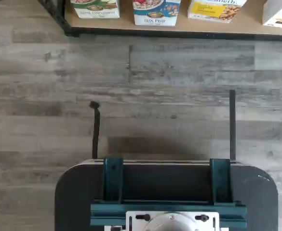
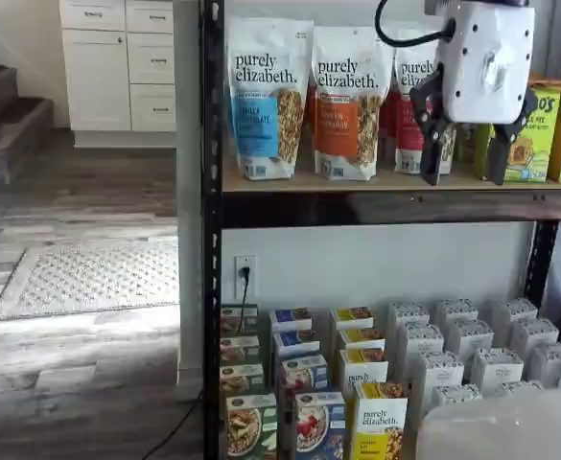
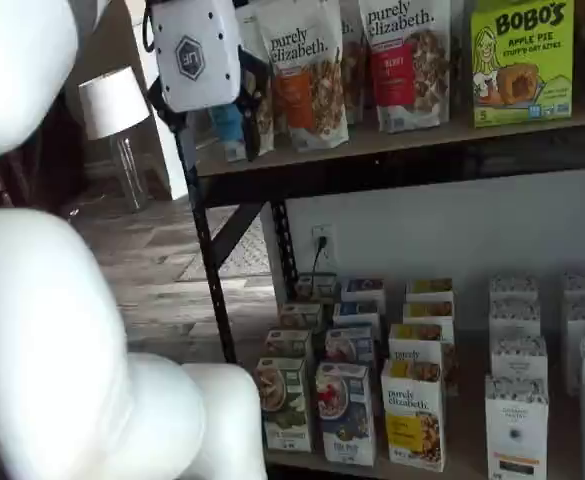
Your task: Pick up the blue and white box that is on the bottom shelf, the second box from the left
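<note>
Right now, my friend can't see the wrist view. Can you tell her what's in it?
A grey wood-plank floor fills most of the view, with a dark mount with teal brackets in front. Along the far edge runs the bottom shelf, holding the green-and-white carton, the blue and white box and the yellow-and-white carton.

Blue and white box (image 2: pixel 319 426) standing upright at front edge of bottom shelf (image 3: pixel 462 425), btwn green-and-white and yellow-and-white cartons, white top, blue lower part, cereal bowl w/ red berries facing out.
</note>
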Robot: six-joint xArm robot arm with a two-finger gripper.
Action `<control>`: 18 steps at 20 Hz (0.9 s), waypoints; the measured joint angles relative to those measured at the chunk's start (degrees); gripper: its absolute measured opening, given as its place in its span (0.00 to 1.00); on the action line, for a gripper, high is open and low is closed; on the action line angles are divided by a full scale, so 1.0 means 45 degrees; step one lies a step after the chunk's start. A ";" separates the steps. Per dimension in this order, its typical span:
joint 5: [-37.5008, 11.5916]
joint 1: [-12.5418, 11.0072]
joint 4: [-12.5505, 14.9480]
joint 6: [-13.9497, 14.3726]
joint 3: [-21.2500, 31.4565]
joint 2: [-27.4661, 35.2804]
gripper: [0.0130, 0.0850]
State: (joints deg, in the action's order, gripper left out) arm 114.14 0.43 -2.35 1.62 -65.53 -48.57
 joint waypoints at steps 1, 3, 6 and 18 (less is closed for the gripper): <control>-0.0002 0.0258 0.0288 0.0135 0.0000 0.0000 1.00; -0.0066 0.0556 0.0635 0.0282 0.0024 -0.0029 1.00; -0.0137 0.0504 0.0634 0.0251 0.0065 -0.0054 1.00; -0.1443 0.0525 0.0498 0.0348 0.1402 -0.0362 1.00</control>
State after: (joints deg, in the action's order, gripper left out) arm 107.65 2.80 -0.10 3.19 -59.22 -50.20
